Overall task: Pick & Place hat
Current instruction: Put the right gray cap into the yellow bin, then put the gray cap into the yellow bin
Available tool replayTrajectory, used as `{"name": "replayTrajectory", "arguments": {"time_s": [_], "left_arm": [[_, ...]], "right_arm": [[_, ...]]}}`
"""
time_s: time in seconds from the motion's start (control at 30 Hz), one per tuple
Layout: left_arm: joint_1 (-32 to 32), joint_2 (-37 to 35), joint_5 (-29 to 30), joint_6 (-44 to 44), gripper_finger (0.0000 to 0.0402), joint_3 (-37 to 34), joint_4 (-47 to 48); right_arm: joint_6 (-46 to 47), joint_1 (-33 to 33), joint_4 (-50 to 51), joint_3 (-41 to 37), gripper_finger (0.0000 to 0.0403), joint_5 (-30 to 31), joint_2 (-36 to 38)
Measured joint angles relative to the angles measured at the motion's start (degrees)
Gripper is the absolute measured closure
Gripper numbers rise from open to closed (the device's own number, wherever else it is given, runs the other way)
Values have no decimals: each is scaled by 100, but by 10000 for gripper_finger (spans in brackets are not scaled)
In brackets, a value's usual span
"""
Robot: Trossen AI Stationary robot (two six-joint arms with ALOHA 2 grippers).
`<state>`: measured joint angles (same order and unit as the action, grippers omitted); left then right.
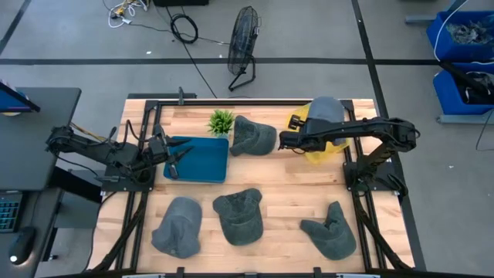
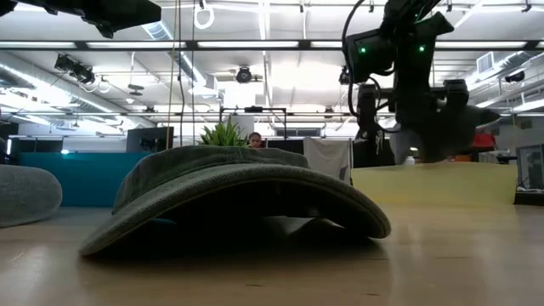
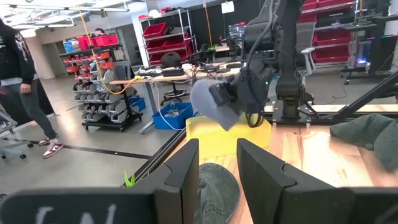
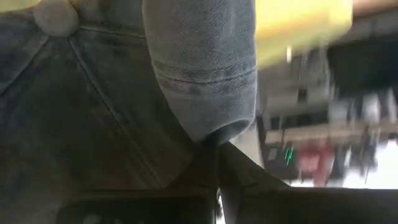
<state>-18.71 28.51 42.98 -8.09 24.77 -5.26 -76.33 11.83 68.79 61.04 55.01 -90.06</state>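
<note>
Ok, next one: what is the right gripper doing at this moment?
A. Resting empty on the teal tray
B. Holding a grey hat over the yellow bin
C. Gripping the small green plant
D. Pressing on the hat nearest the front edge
B: the right gripper is shut on a grey hat, held above the yellow bin at the table's back right.

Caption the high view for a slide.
Right gripper holds a grey cap over the yellow bin; left gripper waits, open, above the blue tray.
</note>
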Motion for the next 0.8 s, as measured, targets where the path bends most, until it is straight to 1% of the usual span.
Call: {"name": "replayTrajectory", "arguments": {"time_s": [0.07, 0.13, 0.27, 0.43, 0.67, 0.8], "left_arm": [[1, 0, 0, 0, 289, 0, 2], [0, 0, 0, 4, 289, 0, 3], [1, -1, 0, 167, 289, 0, 53], [-1, -1, -2, 448, 289, 0, 106], [0, -1, -2, 447, 289, 0, 110], [1, 0, -2, 447, 289, 0, 109]], "right_arm": [[-224, 5, -305, 0, 401, -176, 0], [-170, 21, -560, 0, 401, -191, 0], [511, 96, -946, 0, 384, -317, 0], [1145, 180, -769, 0, 351, -363, 0], [1777, 206, -771, 0, 302, -355, 0], [2678, 197, -834, 0, 277, -345, 0]]}}
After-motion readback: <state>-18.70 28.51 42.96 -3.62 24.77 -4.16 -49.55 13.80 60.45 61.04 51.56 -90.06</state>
